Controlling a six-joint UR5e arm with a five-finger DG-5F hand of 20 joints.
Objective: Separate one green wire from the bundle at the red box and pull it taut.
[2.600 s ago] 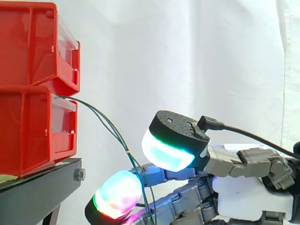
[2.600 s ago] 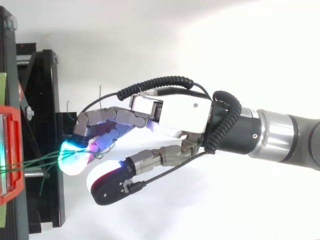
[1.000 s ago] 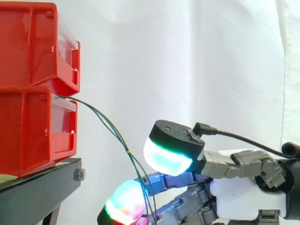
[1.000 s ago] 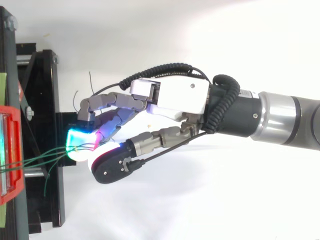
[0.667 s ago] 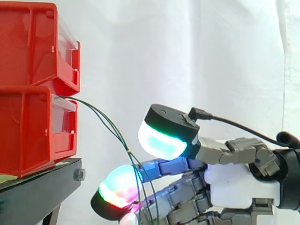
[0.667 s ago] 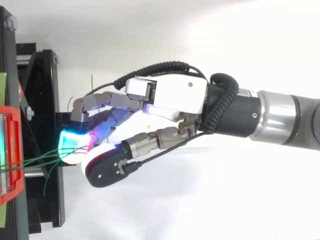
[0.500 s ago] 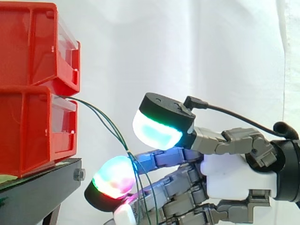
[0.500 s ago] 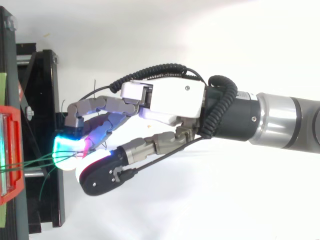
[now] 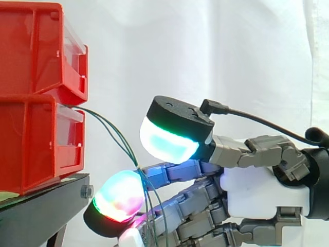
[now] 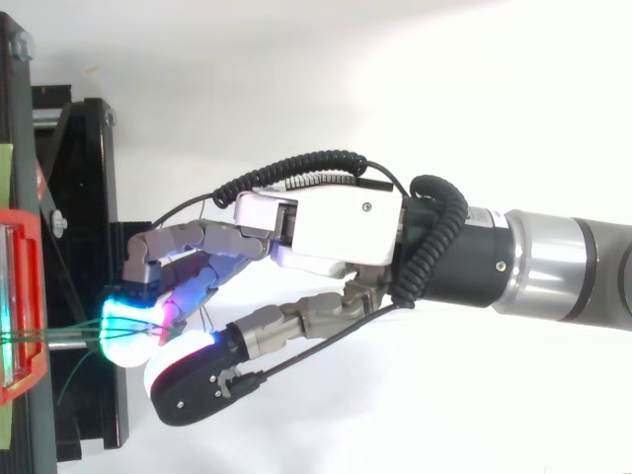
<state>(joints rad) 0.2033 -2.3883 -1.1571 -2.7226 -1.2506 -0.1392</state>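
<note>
Hand point(image 10: 336, 232) sits spread apart just off the black stand's point(image 9: 41, 211) edge, green wires point(image 9: 114, 131) from the lower red bin's point(image 9: 36, 144) front draping slack across its fingertips point(image 9: 119, 198).

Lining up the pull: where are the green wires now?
Side view, left of centre: the green wires leave the lower red bin and sag rightward down to the hand.

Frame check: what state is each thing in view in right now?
Thin green wires: slack, sagging, several strands together.
Lower red plastic bin: on black stand, wires leaving its front.
Upper red plastic bin: stacked on the lower bin.
Hand: at the wires' low end, grip unclear.
</note>
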